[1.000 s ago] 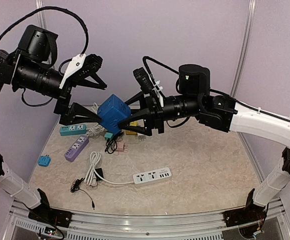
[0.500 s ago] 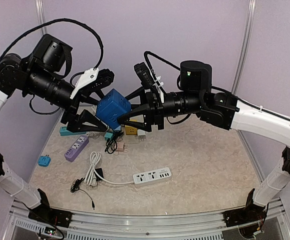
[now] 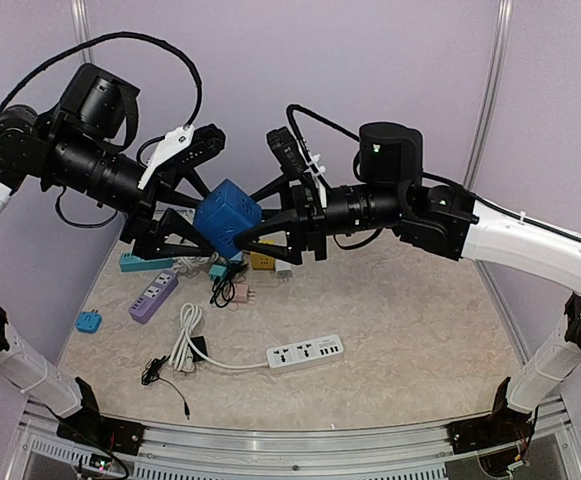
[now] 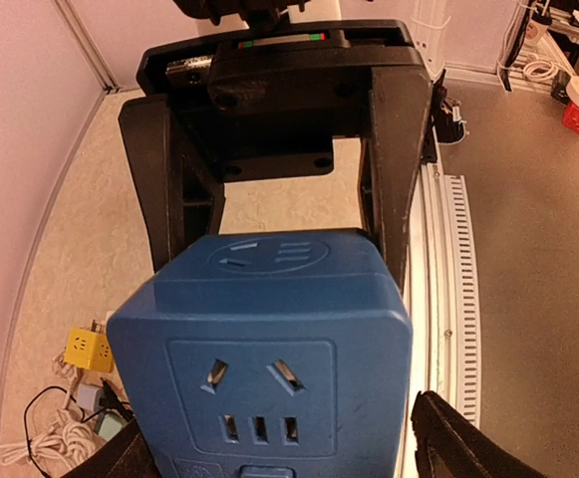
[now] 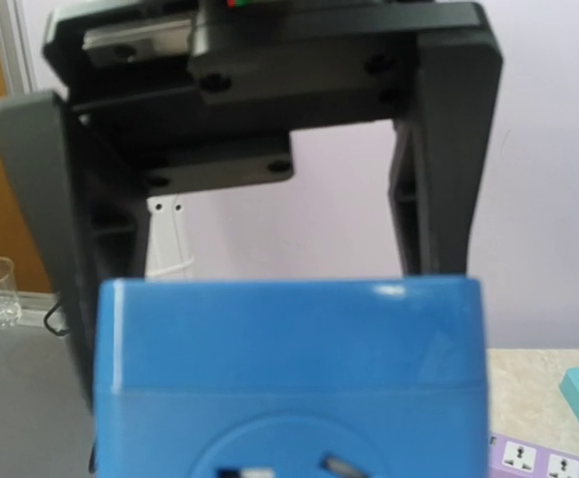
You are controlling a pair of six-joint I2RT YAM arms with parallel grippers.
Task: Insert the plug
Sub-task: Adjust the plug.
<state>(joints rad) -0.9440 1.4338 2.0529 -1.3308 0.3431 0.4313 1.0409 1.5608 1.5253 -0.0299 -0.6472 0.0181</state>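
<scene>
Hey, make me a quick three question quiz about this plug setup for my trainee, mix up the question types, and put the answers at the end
1. True or false: the blue socket cube rests on the table.
2. The power strip nearest the arm bases is: A white, B purple, C yellow.
3. Which grippers' fingers flank the cube?
Key: 1 false, it is held up in the air. 2 A. 3 both, the left gripper and the right gripper.
</scene>
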